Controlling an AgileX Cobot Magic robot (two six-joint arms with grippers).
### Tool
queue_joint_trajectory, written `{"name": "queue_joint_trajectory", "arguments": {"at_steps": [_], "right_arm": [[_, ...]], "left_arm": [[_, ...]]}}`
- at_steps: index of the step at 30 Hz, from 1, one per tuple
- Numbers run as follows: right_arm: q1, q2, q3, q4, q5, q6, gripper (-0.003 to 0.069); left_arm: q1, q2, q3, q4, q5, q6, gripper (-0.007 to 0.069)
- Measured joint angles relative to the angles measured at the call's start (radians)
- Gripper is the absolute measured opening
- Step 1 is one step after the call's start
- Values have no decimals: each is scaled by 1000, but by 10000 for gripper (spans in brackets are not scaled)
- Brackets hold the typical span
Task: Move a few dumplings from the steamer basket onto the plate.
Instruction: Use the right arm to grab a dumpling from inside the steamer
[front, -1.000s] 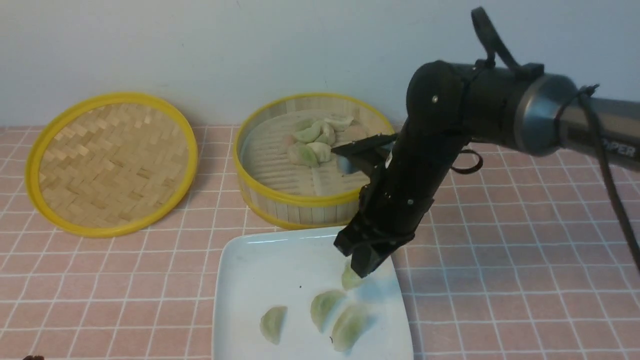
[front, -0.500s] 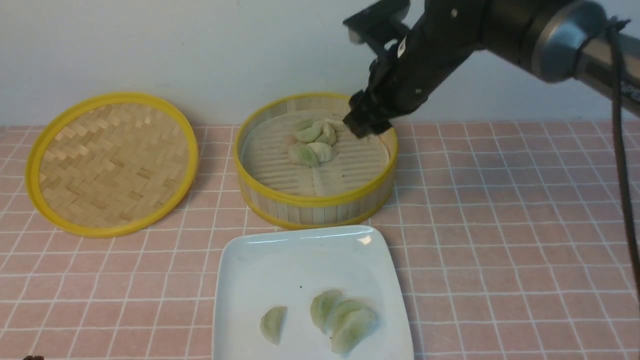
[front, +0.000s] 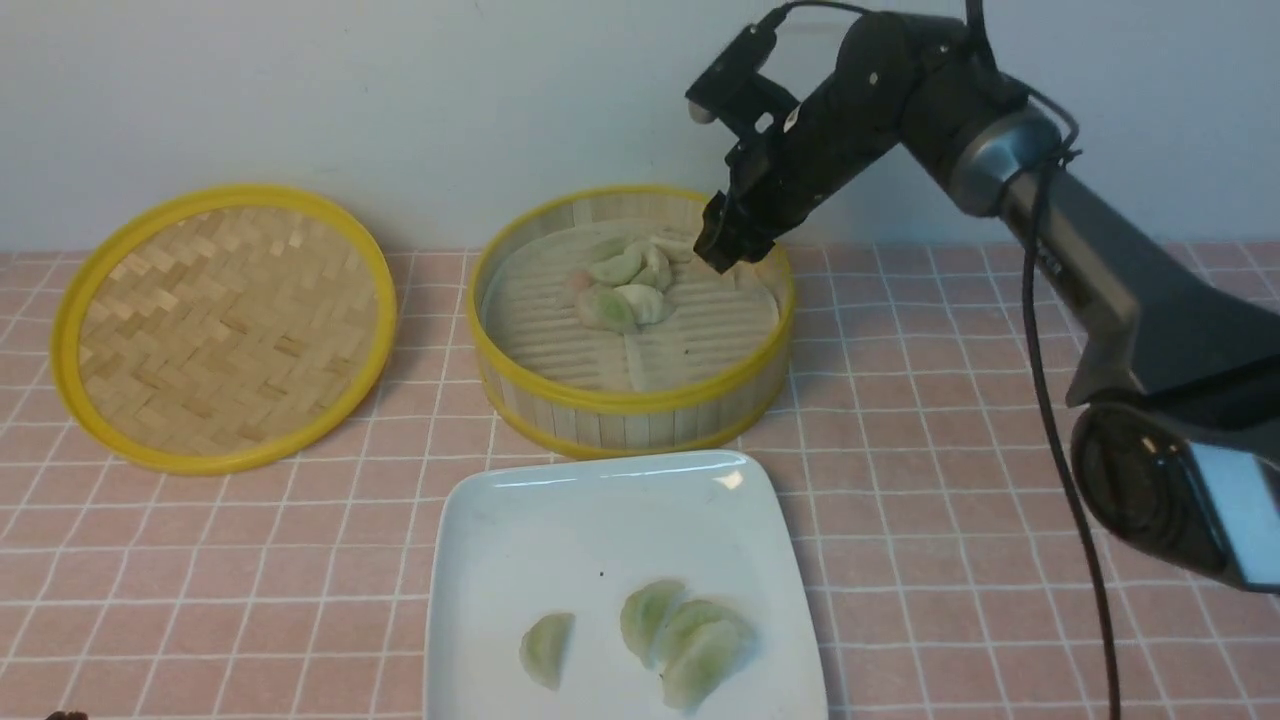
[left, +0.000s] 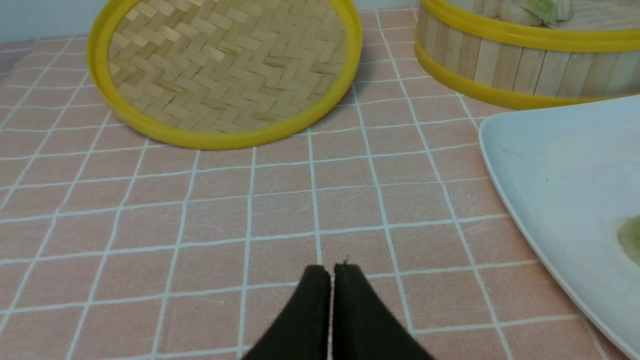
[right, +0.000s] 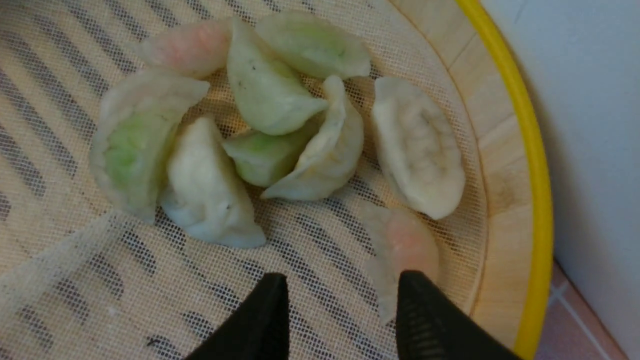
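The steamer basket (front: 630, 405) stands mid-table with several dumplings (front: 625, 285) heaped at its back. My right gripper (front: 735, 250) hangs open and empty over the basket's back right. In the right wrist view its fingertips (right: 342, 290) are spread above the mesh floor, one finger beside a pinkish dumpling (right: 405, 245), near the basket's wall (right: 530, 150). The white plate (front: 560, 520) in front holds several pale green dumplings (front: 690, 640). My left gripper (left: 330, 272) is shut and empty over the tablecloth, hidden in the front view.
The flat woven lid (front: 225, 325) lies to the left of the basket, also in the left wrist view (left: 225, 70). The wall stands close behind the basket. The plate's edge (left: 560, 165) and the basket's side (left: 515, 65) show in the left wrist view.
My right gripper let a dumpling go onto the plate, rose and moved back over the basket's far right. The dumpling now lies with the others on the plate.
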Motion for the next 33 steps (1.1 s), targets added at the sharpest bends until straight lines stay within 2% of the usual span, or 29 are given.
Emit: {"name": "queue_joint_trajectory", "arguments": {"at_steps": [5,13,26,31,33], "right_arm": [[-1,52,-4,3,-58,-21,285],[-3,96,-4,3,-238,-21,285],[-3,133,-12,6,-262,-21,282],[-3,134,-35,-6,-209,-15,164],[-4,137,-49,-13,-180,-5,157]], "left_arm": [[0,0,0,0,0,0,-6],[0,0,0,0,0,0,-6],[0,0,0,0,0,0,-6],[0,0,0,0,0,0,-6],[0,0,0,0,0,0,-6]]}}
